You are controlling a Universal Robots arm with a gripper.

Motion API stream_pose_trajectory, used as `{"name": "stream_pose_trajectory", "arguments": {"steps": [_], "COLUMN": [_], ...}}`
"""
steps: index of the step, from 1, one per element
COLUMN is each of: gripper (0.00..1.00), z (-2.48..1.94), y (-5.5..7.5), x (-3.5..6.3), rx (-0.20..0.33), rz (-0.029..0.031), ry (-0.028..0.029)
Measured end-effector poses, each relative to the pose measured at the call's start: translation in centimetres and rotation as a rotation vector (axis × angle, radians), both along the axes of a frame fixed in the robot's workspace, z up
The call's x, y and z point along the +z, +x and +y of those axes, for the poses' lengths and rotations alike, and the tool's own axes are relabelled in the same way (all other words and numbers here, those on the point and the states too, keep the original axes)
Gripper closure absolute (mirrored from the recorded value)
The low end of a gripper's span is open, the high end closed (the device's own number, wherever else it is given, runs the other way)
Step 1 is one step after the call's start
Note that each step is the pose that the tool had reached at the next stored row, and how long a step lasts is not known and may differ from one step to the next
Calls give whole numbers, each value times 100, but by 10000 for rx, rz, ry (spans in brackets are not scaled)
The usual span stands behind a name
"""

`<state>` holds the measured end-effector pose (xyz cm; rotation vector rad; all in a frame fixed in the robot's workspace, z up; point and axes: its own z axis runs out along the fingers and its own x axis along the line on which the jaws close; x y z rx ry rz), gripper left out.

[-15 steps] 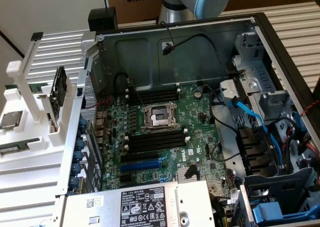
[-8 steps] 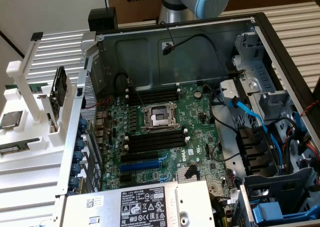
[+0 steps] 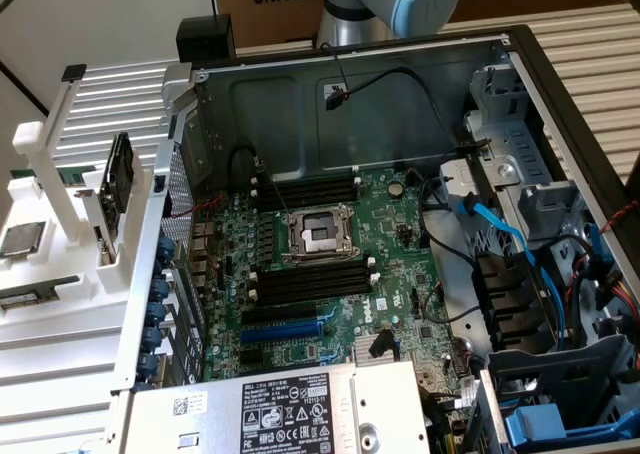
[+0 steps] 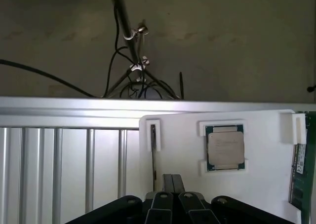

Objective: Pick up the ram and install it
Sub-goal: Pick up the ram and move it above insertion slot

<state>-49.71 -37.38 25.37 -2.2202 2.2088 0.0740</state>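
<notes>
The ram point(image 4: 302, 160) is a narrow green stick lying in a holder at the edge of the white fixture point(image 4: 177, 155). In the exterior view the ram point(image 3: 40, 294) lies on that fixture at the exterior view's left, outside the computer case. My gripper point(image 4: 170, 184) is shut with nothing between its black fingers. It hovers over the white fixture, right beside the ram, with the square silver processor chip point(image 4: 224, 147) on the gripper's other side. On the green motherboard, long black memory slots point(image 3: 310, 279) flank the processor socket point(image 3: 318, 236).
The open computer case point(image 3: 350, 104) holds the motherboard, blue cables point(image 3: 520, 244) and drive bays at the exterior view's right. The power supply point(image 3: 290, 409) sits at the front. A ribbed metal table point(image 4: 64, 169) surrounds the fixture. The robot's arm point(image 3: 400, 4) rises behind the case.
</notes>
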Motion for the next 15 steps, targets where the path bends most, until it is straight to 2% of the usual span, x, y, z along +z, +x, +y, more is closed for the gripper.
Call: {"name": "stream_pose_trajectory", "arguments": {"steps": [4,5,10,15], "gripper": [90,90,90,90], "z": [-57,-81,-109,-111], "y": [41,90,184,194], "x": [-93,-113,-163,-170], "rx": [-1,-1,-1,1], "rz": [10,24,65,73], "ry": [8,12,16,15]}}
